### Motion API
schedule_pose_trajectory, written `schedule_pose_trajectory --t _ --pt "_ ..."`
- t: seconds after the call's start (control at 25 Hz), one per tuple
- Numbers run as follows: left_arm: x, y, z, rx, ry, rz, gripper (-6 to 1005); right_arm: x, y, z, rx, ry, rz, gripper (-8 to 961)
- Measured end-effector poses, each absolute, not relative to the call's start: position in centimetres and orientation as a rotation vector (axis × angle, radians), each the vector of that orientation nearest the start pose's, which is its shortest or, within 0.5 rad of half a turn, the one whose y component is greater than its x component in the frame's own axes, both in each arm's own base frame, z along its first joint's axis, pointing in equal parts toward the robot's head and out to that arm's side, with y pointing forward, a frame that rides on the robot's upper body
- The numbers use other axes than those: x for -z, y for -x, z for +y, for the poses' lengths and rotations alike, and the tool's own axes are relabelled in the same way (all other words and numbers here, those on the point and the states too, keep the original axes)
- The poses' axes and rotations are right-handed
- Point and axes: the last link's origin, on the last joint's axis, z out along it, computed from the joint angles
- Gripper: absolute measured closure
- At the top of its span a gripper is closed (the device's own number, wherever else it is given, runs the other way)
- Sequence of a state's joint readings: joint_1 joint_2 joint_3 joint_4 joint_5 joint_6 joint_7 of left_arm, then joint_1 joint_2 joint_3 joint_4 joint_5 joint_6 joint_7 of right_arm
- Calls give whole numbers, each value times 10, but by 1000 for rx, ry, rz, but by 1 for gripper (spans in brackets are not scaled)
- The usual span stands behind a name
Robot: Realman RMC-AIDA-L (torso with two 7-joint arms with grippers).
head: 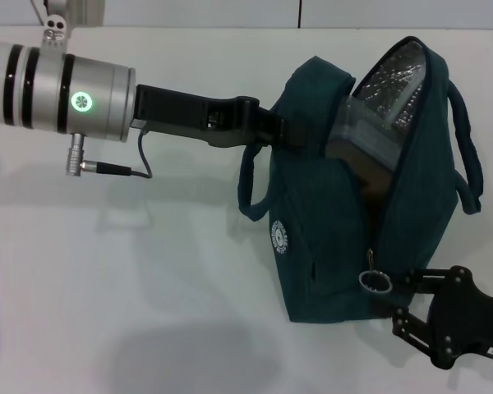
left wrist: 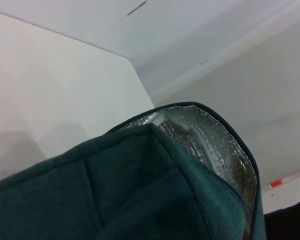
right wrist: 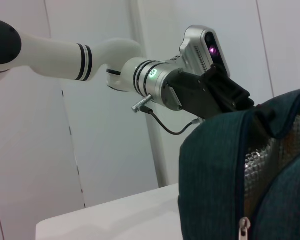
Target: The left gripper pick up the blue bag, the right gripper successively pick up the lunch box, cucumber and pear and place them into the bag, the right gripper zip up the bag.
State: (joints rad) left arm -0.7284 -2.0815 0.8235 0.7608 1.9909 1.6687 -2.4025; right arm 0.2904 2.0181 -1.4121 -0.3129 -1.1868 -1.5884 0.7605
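The blue bag (head: 337,238), held upright on the table (head: 107,287) by the left gripper (head: 289,131) clamped on its rim, appears loaded with the lunch box (head: 366,139); zipping remains, the spread right gripper (head: 397,302) beside the ring zip pull (head: 375,280).

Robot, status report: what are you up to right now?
Left gripper clamped on blue bag rim. Right gripper at zip ring, bag part open. Lunch box inside. Nothing blocking.
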Motion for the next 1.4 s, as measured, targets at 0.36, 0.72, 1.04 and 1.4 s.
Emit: schedule_pose_trajectory --t 0.36,0.72,1.04,1.4 --pt "3 168 361 698 2756 -1680 955 53 -292 232 -999 2651 374 785" --pt "1 168 361 717 2749 -1677 955 46 -296 223 -1040 2624 393 950" --pt "1 170 361 725 2744 -1668 955 25 -303 212 -1149 2467 419 950" --pt "2 171 360 724 2763 -1627 954 15 -287 220 -1281 2422 346 950"
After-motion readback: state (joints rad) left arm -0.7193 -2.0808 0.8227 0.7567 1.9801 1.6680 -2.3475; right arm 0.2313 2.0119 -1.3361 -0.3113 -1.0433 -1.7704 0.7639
